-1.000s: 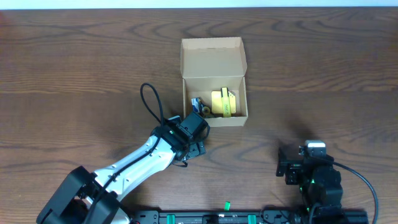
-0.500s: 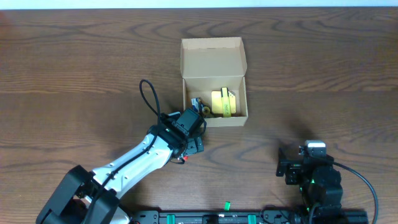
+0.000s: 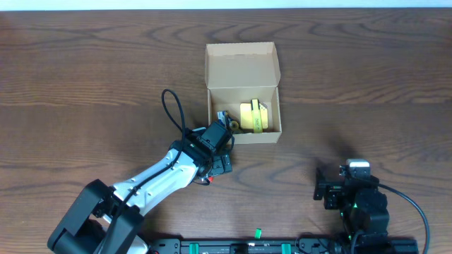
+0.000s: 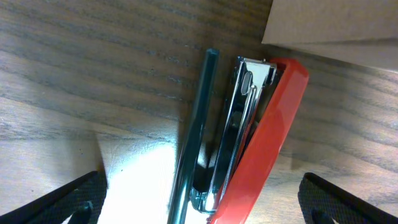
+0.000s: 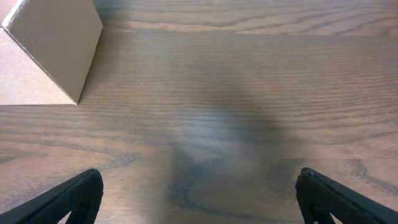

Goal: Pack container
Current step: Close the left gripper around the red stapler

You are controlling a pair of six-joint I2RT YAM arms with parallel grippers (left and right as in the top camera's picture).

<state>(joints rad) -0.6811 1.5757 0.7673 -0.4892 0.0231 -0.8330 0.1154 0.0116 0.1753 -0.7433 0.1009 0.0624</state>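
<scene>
Overhead, container: the container (image 3: 244, 76) is a plain tan cardboard box standing on the dark wood table (image 3: 92, 77), a little right of the middle. Its hinged flap stands open at the far side, showing the pale inner face.
Overhead, contents: a yellow item (image 3: 253, 116) lies in the near half of the box, with a small dark object just left of it that is too small to tell.
Overhead, left gripper: the left gripper (image 3: 217, 168) is low over the table just in front of the box's near-left corner.
Overhead, right gripper: the right gripper (image 3: 329, 190) sits near the table's front edge, well apart from the box.
Left wrist, fingers: the black fingers (image 4: 59, 200) are spread wide, one at each lower corner.
Left wrist, between them: a red stapler (image 4: 270, 127) with a chrome inner arm lies beside a dark green pen (image 4: 198, 124). The two touch or nearly touch.
Left wrist, container: a tan corner shows at top right, just beyond the stapler's tip.
Right wrist, fingers: the fingers (image 5: 62, 200) are held well apart above the wood.
Right wrist, container: one smooth tan corner shows at upper left, resting on the table.
</scene>
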